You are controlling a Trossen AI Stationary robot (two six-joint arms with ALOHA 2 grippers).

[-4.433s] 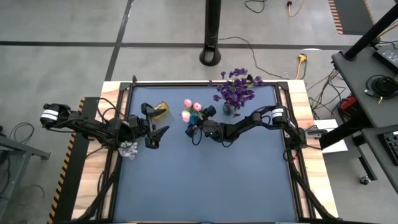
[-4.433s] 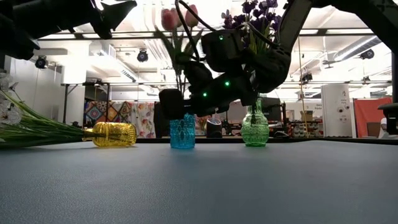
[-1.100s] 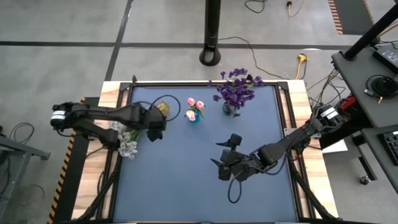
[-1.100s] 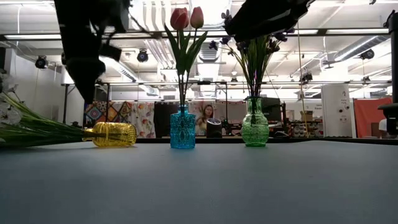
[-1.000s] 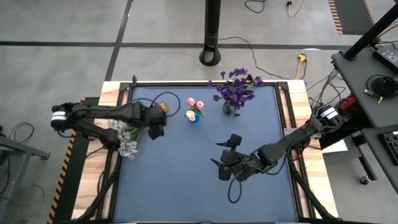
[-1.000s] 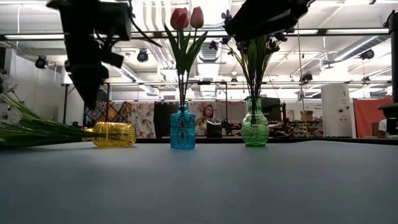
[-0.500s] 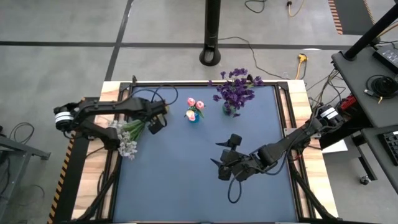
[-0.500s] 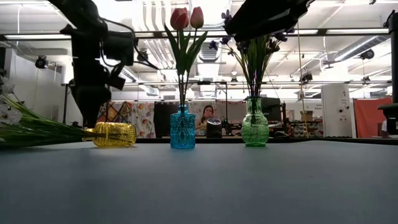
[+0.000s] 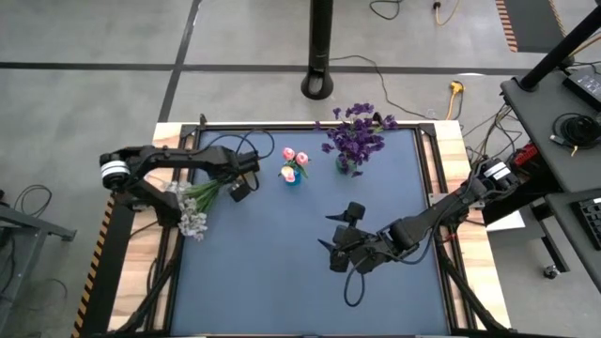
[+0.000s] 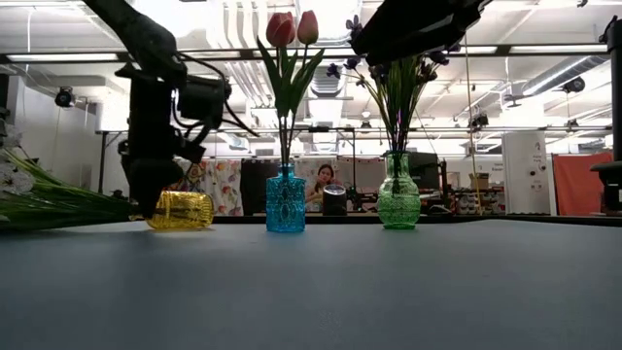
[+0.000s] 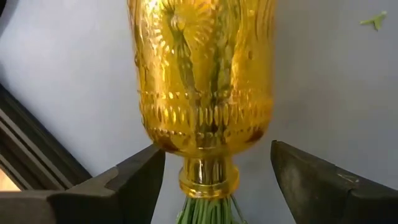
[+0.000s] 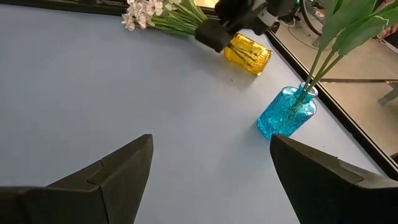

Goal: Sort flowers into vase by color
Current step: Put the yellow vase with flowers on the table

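A yellow vase (image 10: 184, 210) lies on its side near the desk's (image 9: 300, 263) back left part, with green stems running out of its mouth to a white sprig (image 9: 192, 223) that rests by the left edge. The left gripper (image 9: 238, 185) hangs straight over the vase's neck; in its wrist view its jaws stand apart, one on each side of the narrow neck (image 11: 202, 177), not touching the glass. In the low view that arm comes down just in front of the vase, covering its mouth end.

A blue vase (image 10: 286, 203) stands upright right of the yellow one and holds pink tulips (image 10: 293, 28). A green vase (image 10: 398, 202) stands upright farther right, holding purple blooms (image 9: 355, 137).

The right gripper (image 9: 339, 242) waits over the bare middle of the desk, well apart from all three vases, its jaws apart and holding nothing. Its wrist view looks across the desk to the blue vase, the yellow vase and the sprig.
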